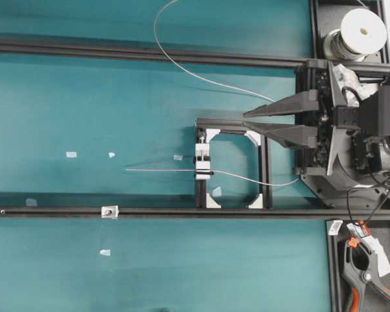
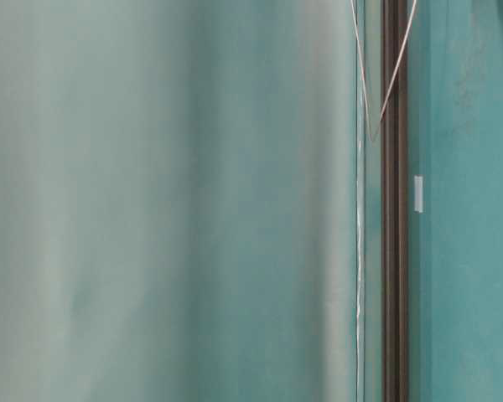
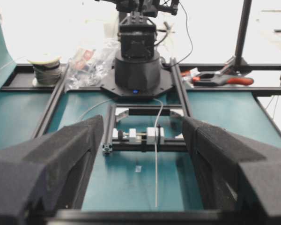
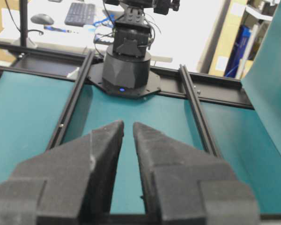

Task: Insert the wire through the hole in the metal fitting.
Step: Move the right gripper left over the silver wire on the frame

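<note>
The thin pale wire [image 1: 162, 169] runs from the back right, behind my right arm, through a white-and-silver clamp block [image 1: 203, 166]. Its straight free end points left and rests above the teal mat. The metal fitting [image 1: 108, 210], a tiny shiny square, sits on the front black rail, left of and in front of the wire's tip. My right gripper [image 1: 246, 119] hovers behind the black frame, its jaws a narrow gap apart with nothing between them [image 4: 128, 125]. My left gripper [image 3: 141, 123] stands open and empty. It faces the wire [image 3: 155, 178] end-on and is outside the overhead view.
A small black frame [image 1: 265, 169] carries the clamp block. Two long black rails [image 1: 182, 212] cross the mat. A wire spool [image 1: 361, 32] stands at the back right, and an orange-and-black spring clamp [image 1: 367, 279] lies at the front right. Small white tape scraps [image 1: 71, 155] dot the mat.
</note>
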Robot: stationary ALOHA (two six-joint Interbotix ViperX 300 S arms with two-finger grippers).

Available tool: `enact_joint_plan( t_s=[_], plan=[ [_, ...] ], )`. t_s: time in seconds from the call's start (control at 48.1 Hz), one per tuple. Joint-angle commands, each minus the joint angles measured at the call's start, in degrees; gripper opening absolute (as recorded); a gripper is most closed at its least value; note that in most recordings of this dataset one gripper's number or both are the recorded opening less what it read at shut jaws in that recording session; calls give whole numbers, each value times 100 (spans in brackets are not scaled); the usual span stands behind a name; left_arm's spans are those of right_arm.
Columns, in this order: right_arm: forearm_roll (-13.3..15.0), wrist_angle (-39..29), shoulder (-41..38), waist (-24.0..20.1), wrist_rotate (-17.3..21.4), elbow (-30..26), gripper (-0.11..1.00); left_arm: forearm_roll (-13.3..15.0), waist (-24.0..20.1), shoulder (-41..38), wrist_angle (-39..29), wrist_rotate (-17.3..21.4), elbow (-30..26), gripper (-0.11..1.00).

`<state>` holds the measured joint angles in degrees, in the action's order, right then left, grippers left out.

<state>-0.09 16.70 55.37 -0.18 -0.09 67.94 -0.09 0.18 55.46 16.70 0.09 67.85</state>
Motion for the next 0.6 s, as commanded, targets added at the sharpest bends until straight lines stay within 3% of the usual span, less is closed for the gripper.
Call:
enact_joint_plan(
  t_s=[0.0, 0.042, 0.187, 0.249, 0.332, 0.415, 0.582],
  plan=[
    [0, 62, -114, 35, 62, -114, 24, 237, -35, -149, 0, -35, -141, 24],
    [-9, 62, -167, 35, 79, -114, 21, 237, -35, -193, -18, -26, -158, 22],
    [-9, 88, -615, 35, 255, -229, -1, 237, -35, -563, -18, 18, -246, -3],
    [-9, 88, -844, 35, 369, -316, -2, 237, -35, -791, -18, 26, -290, -2],
    [-9, 88, -1125, 35, 536, -439, -2, 229, -35, -1063, 44, 44, -281, 9],
    [-9, 97, -1292, 35, 606, -466, 9, 229, -44, -1230, 141, 88, -202, 26],
    [-9, 237, -1503, 35, 633, -422, 54, 220, -35, -1608, 431, 202, -79, 74]
  ],
)
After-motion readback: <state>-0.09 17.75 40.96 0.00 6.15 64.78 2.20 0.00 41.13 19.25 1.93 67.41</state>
